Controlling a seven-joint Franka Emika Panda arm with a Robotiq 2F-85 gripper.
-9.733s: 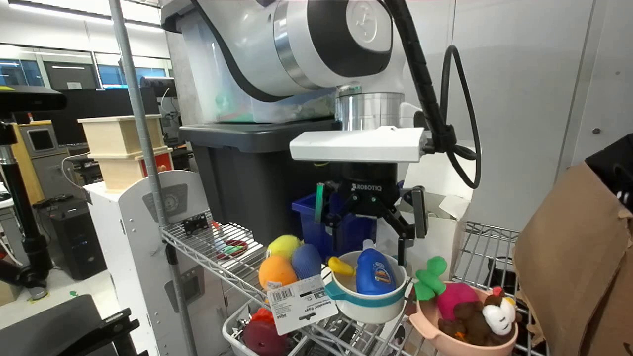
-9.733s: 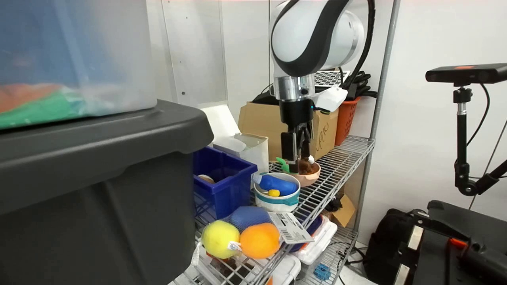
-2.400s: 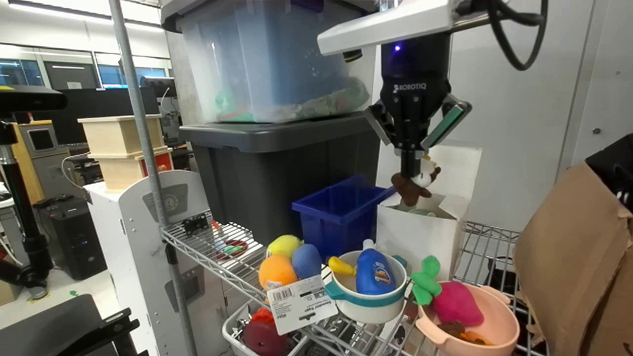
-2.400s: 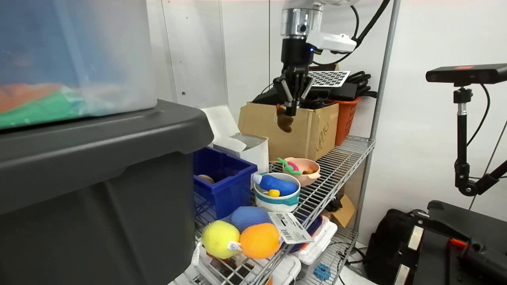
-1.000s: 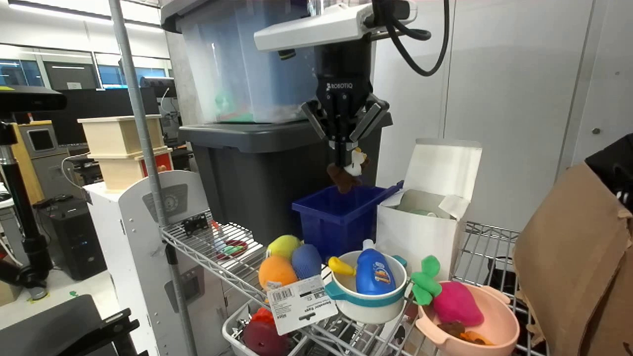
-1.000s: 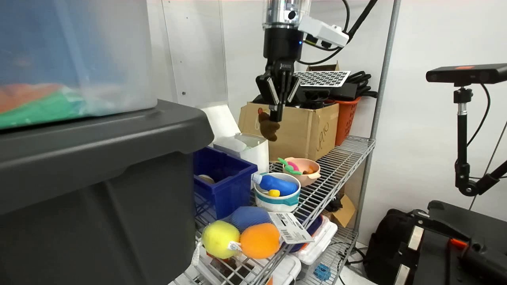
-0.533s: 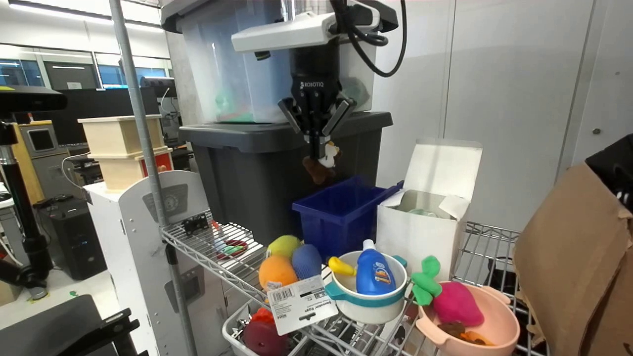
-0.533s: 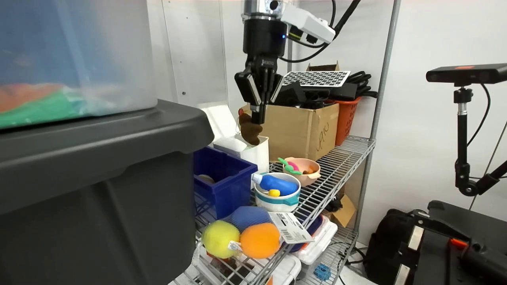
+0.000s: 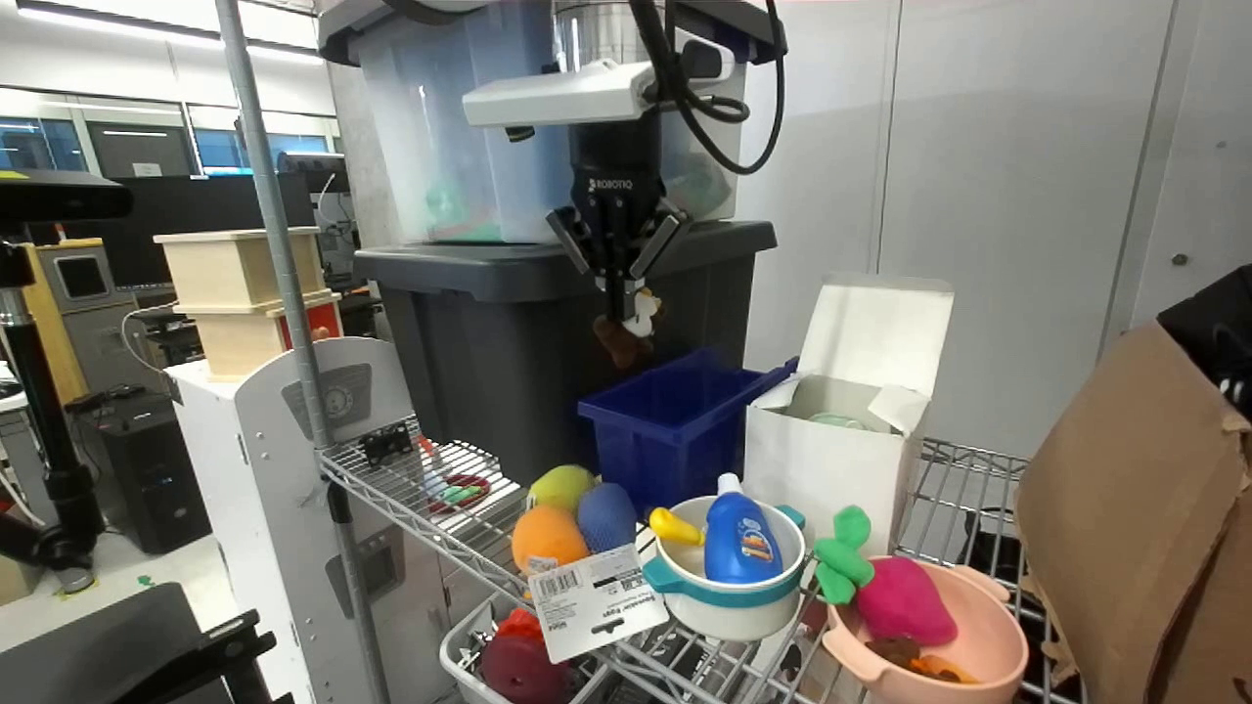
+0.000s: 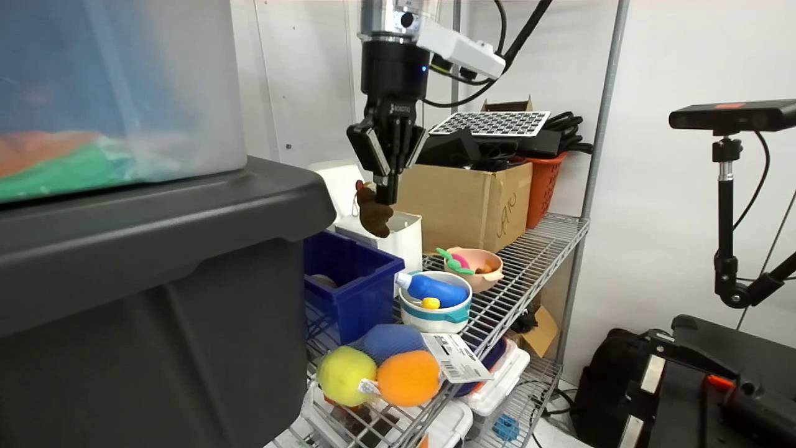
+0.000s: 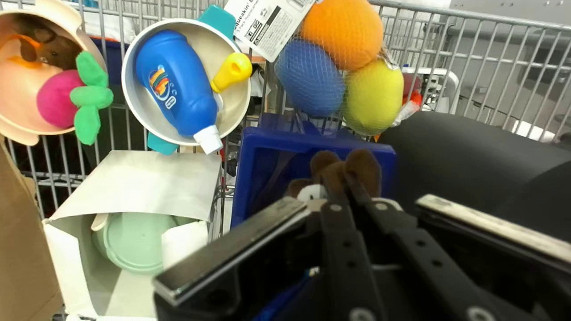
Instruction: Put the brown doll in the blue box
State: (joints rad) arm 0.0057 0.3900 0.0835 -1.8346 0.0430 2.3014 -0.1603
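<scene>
- Wire table point(image 10: 555, 229) spreads below the claw point(image 9: 620, 301).
- It's nipping the brown doll point(image 10: 375, 214), blue box point(image 10: 367, 305) lower down.
- If I release off-centre, doll could clip the box edge and tumble outside.

Three netted balls point(image 10: 408, 378) — two brown dolls point(image 10: 374, 216) — one blue box point(image 10: 370, 306), one blue bottle point(image 11: 180, 84).

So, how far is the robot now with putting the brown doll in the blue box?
Done: the lift; the brown doll hangs in the air, pinched in the gripper. In hand: the placing; in both exterior views the doll is higher than the rim of the blue box. Left: probably lowering and release, as the doll is not inside yet.
</scene>
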